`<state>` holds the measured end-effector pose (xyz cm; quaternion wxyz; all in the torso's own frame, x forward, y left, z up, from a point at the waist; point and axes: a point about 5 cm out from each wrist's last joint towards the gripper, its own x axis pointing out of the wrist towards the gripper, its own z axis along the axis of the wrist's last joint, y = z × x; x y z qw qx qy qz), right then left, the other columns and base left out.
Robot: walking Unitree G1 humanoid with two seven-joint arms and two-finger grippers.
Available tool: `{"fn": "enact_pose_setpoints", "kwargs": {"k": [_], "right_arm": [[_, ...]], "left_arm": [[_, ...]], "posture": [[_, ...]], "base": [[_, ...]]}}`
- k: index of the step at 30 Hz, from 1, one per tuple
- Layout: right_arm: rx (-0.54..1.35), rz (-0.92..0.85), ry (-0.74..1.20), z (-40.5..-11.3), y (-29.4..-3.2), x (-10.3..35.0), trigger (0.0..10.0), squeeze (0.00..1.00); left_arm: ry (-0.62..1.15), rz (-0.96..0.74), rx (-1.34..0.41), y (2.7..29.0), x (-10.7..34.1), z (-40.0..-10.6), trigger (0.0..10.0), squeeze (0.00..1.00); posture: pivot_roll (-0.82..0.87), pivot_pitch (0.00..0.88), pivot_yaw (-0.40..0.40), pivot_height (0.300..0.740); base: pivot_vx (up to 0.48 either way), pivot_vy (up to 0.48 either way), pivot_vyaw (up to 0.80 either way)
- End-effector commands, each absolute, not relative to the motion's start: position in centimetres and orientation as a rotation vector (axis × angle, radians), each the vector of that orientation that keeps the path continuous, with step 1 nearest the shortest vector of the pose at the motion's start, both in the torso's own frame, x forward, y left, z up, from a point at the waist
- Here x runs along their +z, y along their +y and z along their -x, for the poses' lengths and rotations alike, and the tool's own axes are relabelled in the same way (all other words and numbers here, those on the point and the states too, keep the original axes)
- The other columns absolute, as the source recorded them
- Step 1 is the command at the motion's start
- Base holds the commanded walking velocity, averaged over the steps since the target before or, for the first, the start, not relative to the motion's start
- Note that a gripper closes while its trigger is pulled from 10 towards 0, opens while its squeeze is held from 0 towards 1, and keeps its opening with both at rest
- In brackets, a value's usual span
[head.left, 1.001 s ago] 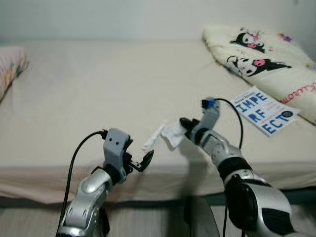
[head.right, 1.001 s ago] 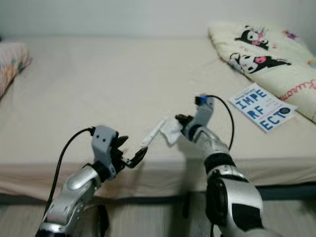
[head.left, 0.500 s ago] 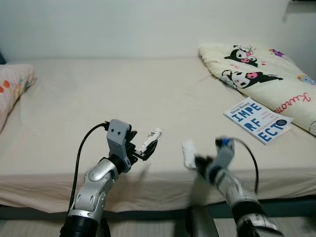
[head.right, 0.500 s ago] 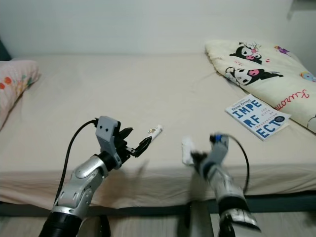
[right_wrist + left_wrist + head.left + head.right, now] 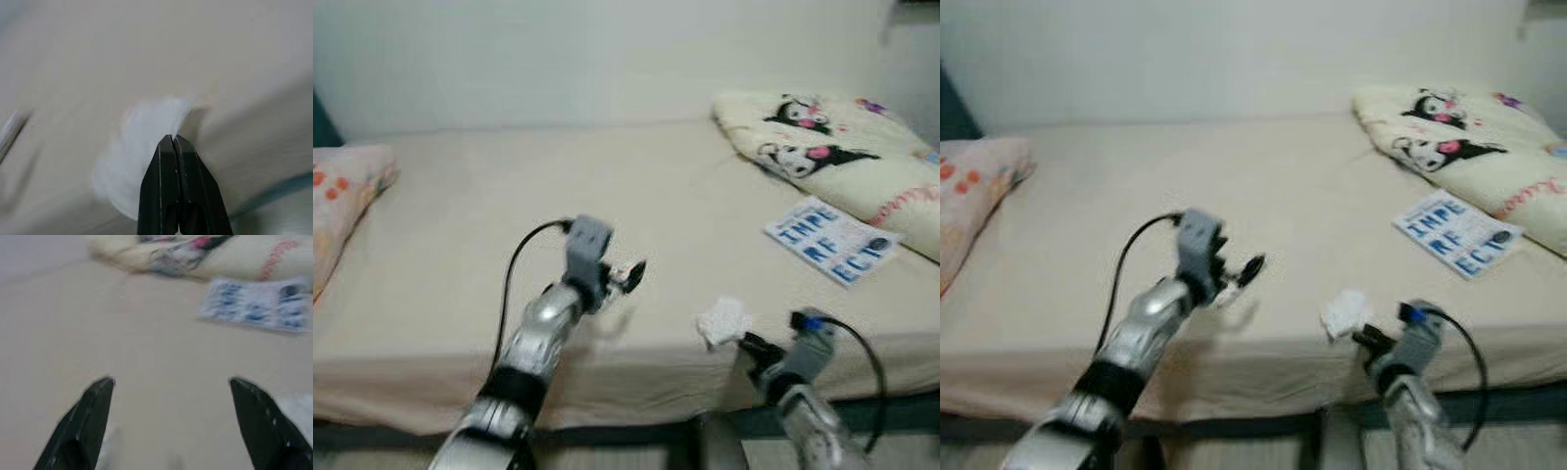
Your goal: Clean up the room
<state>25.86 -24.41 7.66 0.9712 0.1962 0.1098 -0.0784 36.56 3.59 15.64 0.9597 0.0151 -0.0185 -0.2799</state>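
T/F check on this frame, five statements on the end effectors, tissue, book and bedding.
1. The right end effector is shut on a white tissue. True.
2. The left end effector's fingers are spread open. True.
3. The book lies on the floor. False: it lies on the bed, near the cartoon-print blanket.
4. The pink patterned pillow sits at the bed's right side. False: it is at the left side.
5. The blanket covers the whole bed. False: it is bunched at the far right.
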Motion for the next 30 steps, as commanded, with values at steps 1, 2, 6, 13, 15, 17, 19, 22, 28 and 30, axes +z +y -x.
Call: {"fn": "enact_pose_setpoints", "kwargs": {"k": [1,2,6,13,15,17,19,22,28,30], "right_arm": [[-0.171,-0.410,0.202,-25.5,-24.6,8.4,0.0,0.00],[-0.184,-0.401,0.185,-25.1,-24.9,8.8,0.0,0.00],[-0.214,-0.399,0.155,-24.5,-25.3,9.5,0.0,0.00],[-0.181,-0.389,0.128,-23.4,-24.1,11.3,0.0,0.00],[-0.176,-0.391,0.136,-23.2,-23.8,11.3,0.0,0.00],[-0.166,-0.393,0.150,-22.9,-23.2,11.5,0.0,0.00],[-0.159,-0.399,0.153,-22.8,-22.9,11.7,0.0,0.00],[-0.140,-0.403,0.148,-22.5,-22.1,12.3,0.0,0.00],[-0.143,-0.419,0.145,-21.4,-21.2,13.4,0.0,0.00],[-0.143,-0.426,0.143,-20.5,-20.6,14.0,0.0,0.00]], "left_arm": [[0.051,-0.045,-0.549,3.4,13.6,-36.3,10.0,0.00],[0.091,-0.031,-0.541,3.0,13.2,-36.3,10.0,0.00],[0.155,-0.020,-0.543,2.1,12.5,-36.1,10.0,0.00],[0.277,-0.207,-0.261,5.6,10.0,-36.7,10.0,0.00],[0.298,-0.211,-0.208,6.6,9.7,-36.8,10.0,0.00],[0.342,-0.206,-0.129,8.1,8.9,-36.8,10.0,0.00],[0.366,-0.177,-0.102,8.7,8.5,-36.7,10.0,0.00],[0.397,-0.118,-0.060,9.3,7.9,-36.5,10.0,0.00],[0.386,-0.152,-0.070,8.5,8.1,-36.5,10.0,0.00],[0.364,-0.169,-0.073,8.1,8.5,-36.7,10.0,0.00]], "posture": [[-0.20,0.052,0.062,0.484],[-0.22,0.061,0.065,0.484],[-0.23,0.071,0.068,0.484],[-0.27,0.115,0.062,0.484],[-0.27,0.118,0.061,0.484],[-0.27,0.130,0.058,0.484],[-0.28,0.139,0.058,0.484],[-0.30,0.166,0.057,0.484],[-0.34,0.229,0.053,0.484],[-0.35,0.255,0.052,0.484]], "base": [[0.000,0.000,-0.74],[0.000,0.000,-0.74],[0.000,0.000,-0.19],[0.000,0.000,0.00],[0.000,0.000,0.00],[0.000,0.000,0.00],[0.000,0.000,0.00],[0.000,0.000,0.00],[0.000,0.000,0.00],[0.000,0.000,0.00]]}}
